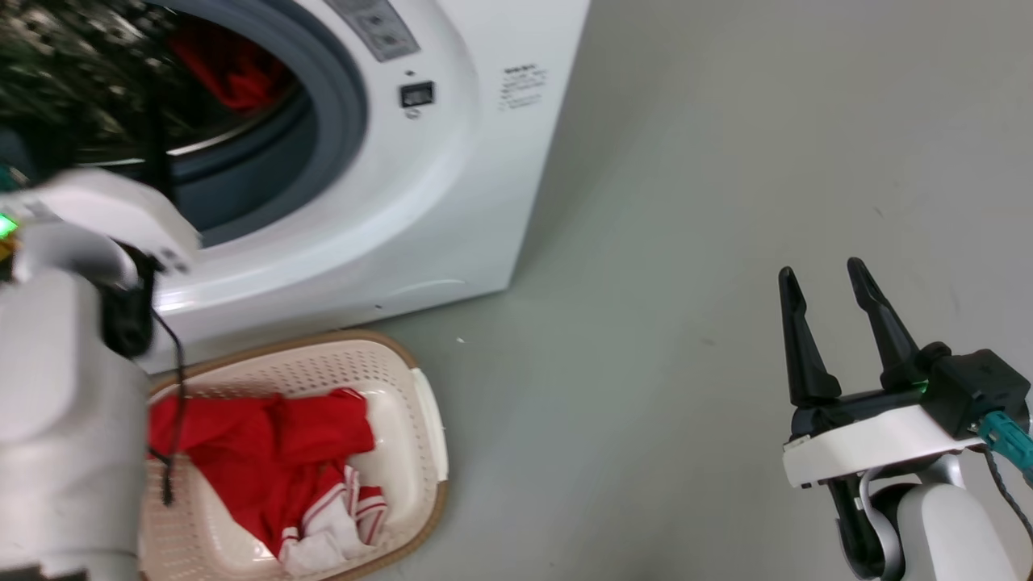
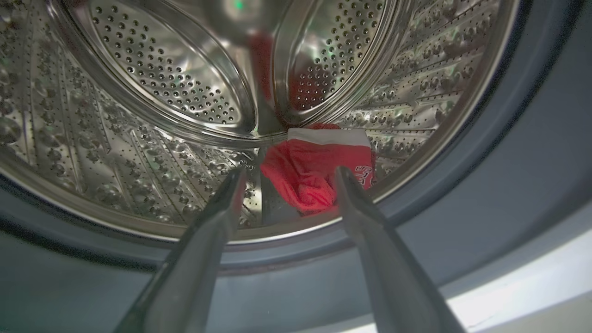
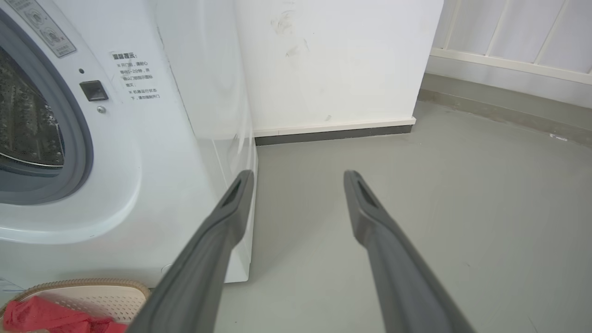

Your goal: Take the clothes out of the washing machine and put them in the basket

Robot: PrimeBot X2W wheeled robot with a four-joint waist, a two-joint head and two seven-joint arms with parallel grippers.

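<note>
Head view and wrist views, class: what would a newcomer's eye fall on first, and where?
Bright red clothes lie heaped in the cream basket before the white washing machine. One red garment with a white band lies low in the steel drum, the left gripper aimed at it, jaws open. The right gripper hangs open over the grey floor.

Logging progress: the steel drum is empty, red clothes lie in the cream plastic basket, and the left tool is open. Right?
No. The perforated steel drum is not empty: the left wrist view shows a red fabric garment with a white band in it, ahead of the open left tool. The red clothes in the cream plastic basket are as you say.
</note>
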